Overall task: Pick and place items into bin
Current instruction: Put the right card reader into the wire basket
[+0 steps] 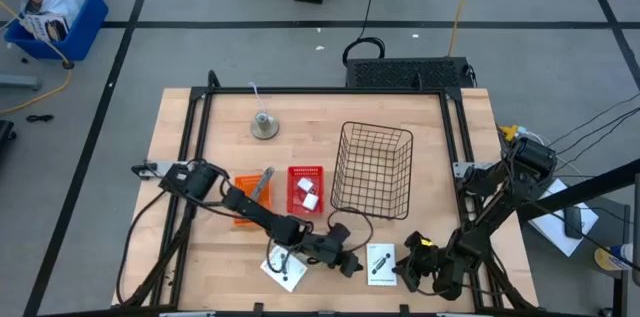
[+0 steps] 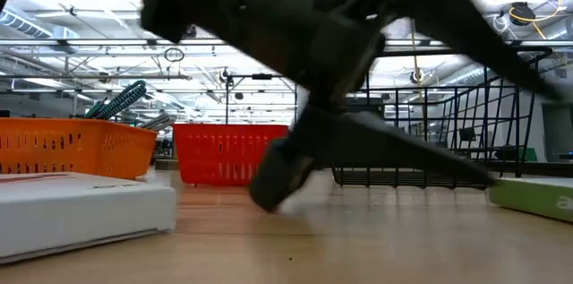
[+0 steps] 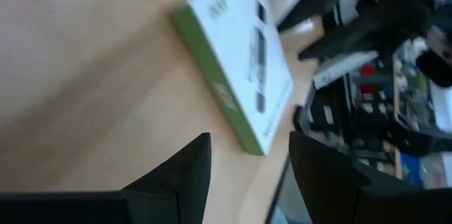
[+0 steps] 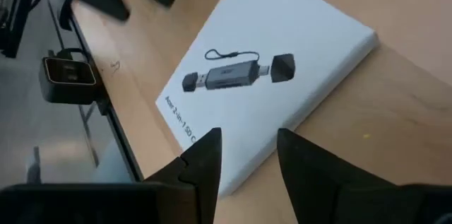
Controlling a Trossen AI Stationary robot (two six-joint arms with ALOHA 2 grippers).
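A white card-like box printed with a black USB reader (image 1: 380,263) lies flat near the table's near edge, between my two grippers. My left gripper (image 1: 352,265) is open just left of it; its wrist view shows the box's green edge (image 3: 233,104) ahead of the fingers. My right gripper (image 1: 405,269) is open at the box's right side, fingertips (image 4: 247,153) over its edge (image 4: 212,146). A second white box (image 1: 283,270) lies flat under the left arm. Slim tools (image 1: 258,187) stand in an orange bin; tiny white blocks (image 1: 308,192) lie in a red bin.
A black wire basket (image 1: 375,169) stands right of the red bin (image 1: 307,175) and the orange bin (image 1: 245,207). A round grey bell-like object (image 1: 264,125) sits toward the far left. Black cable loops (image 1: 345,225) lie near the left gripper. Bare wood shows at the far side.
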